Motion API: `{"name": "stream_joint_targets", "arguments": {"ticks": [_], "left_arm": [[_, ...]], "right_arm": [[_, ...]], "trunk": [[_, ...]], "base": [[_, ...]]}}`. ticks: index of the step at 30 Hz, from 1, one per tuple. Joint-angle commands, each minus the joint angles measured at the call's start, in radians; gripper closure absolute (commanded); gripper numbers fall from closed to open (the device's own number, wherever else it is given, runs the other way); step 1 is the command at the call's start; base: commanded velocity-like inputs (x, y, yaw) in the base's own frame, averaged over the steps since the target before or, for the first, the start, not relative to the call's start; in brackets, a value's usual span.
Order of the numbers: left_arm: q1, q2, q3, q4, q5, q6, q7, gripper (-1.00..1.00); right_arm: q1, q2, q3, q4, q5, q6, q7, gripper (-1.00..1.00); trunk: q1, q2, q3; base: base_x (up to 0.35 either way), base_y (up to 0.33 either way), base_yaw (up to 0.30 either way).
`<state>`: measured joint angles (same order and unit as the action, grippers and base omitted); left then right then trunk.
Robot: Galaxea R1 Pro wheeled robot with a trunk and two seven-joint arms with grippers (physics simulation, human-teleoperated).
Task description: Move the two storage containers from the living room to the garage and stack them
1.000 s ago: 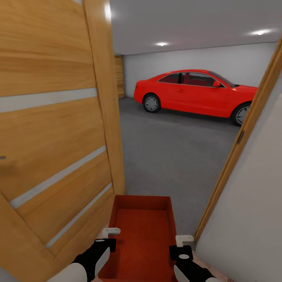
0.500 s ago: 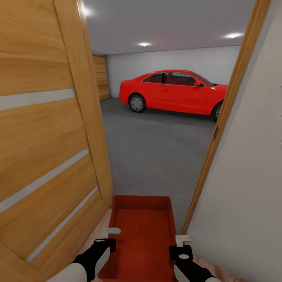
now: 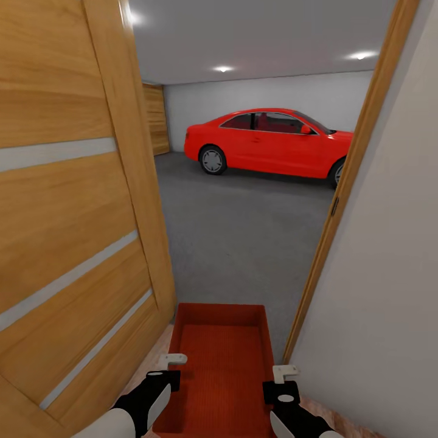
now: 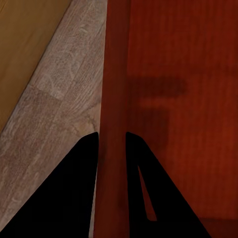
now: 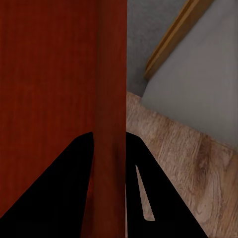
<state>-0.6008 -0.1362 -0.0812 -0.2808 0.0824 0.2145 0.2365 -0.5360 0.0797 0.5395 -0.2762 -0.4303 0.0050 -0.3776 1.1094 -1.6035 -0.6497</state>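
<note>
One orange-red storage container (image 3: 222, 365) hangs low in front of me, held between both arms in the doorway of the garage. My left gripper (image 3: 168, 372) is shut on its left wall (image 4: 116, 74), one finger on each side of the wall, as the left wrist view (image 4: 111, 136) shows. On the opposite wall (image 5: 111, 74), my right gripper (image 3: 281, 380) is shut the same way, seen close in the right wrist view (image 5: 109, 135). The bin is empty and level. Grey concrete floor (image 3: 243, 231) starts just past its far end.
An open orange-wood door (image 3: 67, 213) with frosted strips stands close on the left. The wood door frame (image 3: 340, 201) and a white wall (image 3: 383, 274) are close on the right. A red car (image 3: 267, 143) is parked deep in the garage. Light wood planks (image 4: 59, 114) lie under the bin.
The view has swung to the right over the last second, so the car and door slid left in the picture. The bin stays held the same way by both grippers.
</note>
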Motion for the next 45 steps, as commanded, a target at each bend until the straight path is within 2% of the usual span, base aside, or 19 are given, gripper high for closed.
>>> {"name": "stream_joint_targets", "arguments": {"ticks": [1, 15, 45], "left_arm": [[0.0, 0.001, -0.008, -0.006, -0.024, 0.01, 0.014, 1.0], [0.0, 0.003, -0.008, -0.006, -0.024, 0.013, 0.014, 1.0], [0.0, 0.002, -0.008, -0.006, -0.024, 0.013, 0.014, 1.0]], "right_arm": [[-0.001, -0.001, 0.0, 0.014, -0.022, 0.0, -0.01, 1.0], [-0.001, -0.001, 0.0, 0.014, -0.022, -0.002, -0.012, 1.0], [-0.001, 0.0, 0.0, 0.014, -0.022, -0.001, -0.011, 1.0]], "trunk": [[0.0, 0.0, -0.001], [0.0, 0.0, -0.001], [0.0, 0.0, -0.001]], "base": [[0.0, 0.0, 0.0], [0.219, 0.142, -0.026], [0.211, 0.083, -0.243]]}}
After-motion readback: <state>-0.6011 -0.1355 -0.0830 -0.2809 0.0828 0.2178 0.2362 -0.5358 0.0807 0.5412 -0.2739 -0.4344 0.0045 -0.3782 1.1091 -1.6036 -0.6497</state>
